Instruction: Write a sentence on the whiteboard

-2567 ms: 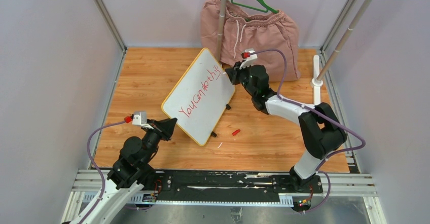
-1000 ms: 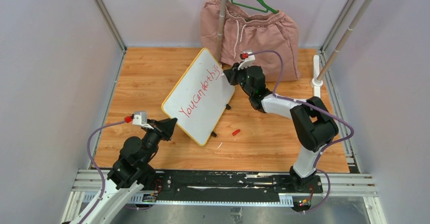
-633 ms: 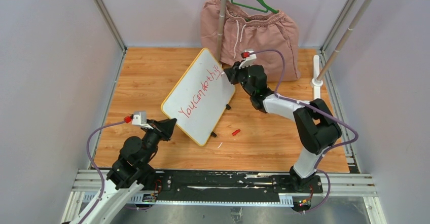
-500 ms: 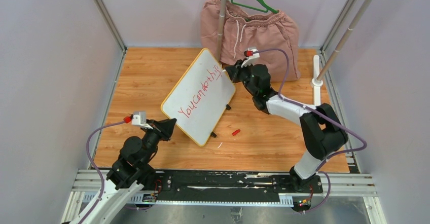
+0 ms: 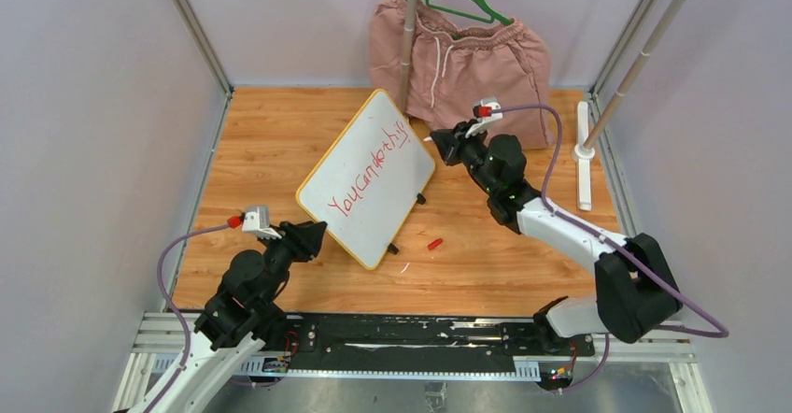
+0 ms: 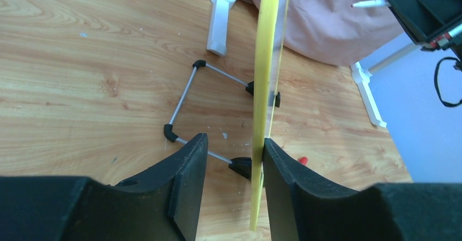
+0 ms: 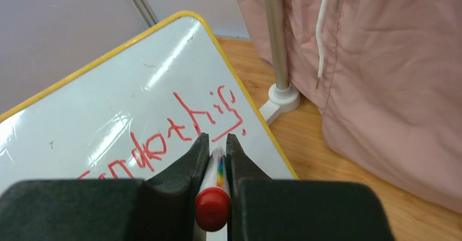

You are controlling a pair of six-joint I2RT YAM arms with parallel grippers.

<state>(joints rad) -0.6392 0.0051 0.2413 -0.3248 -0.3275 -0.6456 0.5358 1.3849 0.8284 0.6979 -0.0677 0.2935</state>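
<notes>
Near the near-left corner of the light wooden desk (image 5: 261, 142), the left gripper (image 5: 311, 236) stands with its black jaws parted. The thin yellow-orange rim of the small rectangular whiteboard (image 5: 369, 175) with rounded corners passes between them. In the left wrist view the rim sits close against one finger, with a clear gap to the other.

The whiteboard stands propped at a slant in the middle of the desk, on a thin wire stand (image 6: 182, 102) with black feet. A small red cap (image 5: 434, 243) lies on the desk just beside the board's near right edge.

The sentence (image 5: 369, 168), in red handwritten marker, runs diagonally across the board from near left to far right. It reads roughly "YouCandothis", and its last letters are underlined.

Beside the board's far right corner, the right gripper (image 5: 446, 144) is clamped on a white marker (image 7: 213, 197) with a red end. The marker's tip points toward the board but stays apart from it.

At the far edge, pink fabric shorts (image 5: 467, 53) hang from a green hanger (image 5: 467, 2) beside a grey rack pole (image 5: 408, 30).
</notes>
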